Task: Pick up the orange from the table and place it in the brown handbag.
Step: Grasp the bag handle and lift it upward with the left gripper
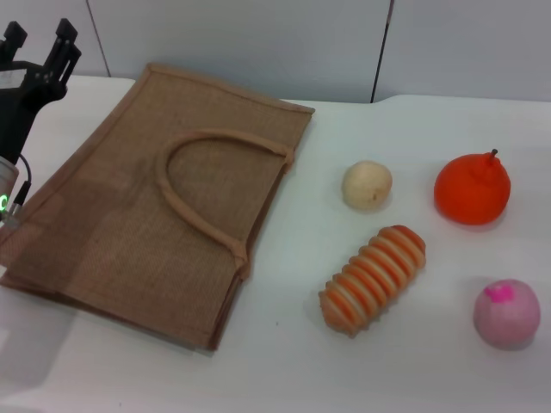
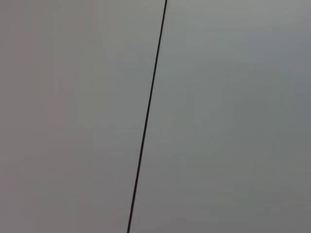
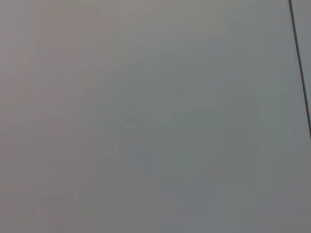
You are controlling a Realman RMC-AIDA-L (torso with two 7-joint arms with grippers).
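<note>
The orange is bright orange-red with a small dark stem and sits on the white table at the far right. The brown handbag lies flat on the left half of the table, one looping handle resting on top. My left gripper is raised at the far left, above the bag's left corner, fingers apart and empty. My right gripper is out of view. Both wrist views show only a plain grey wall with a dark seam.
A small beige ball lies between the bag and the orange. A ribbed orange-and-cream striped oblong lies in front of it. A pink ball sits at the near right. The wall rises behind the table.
</note>
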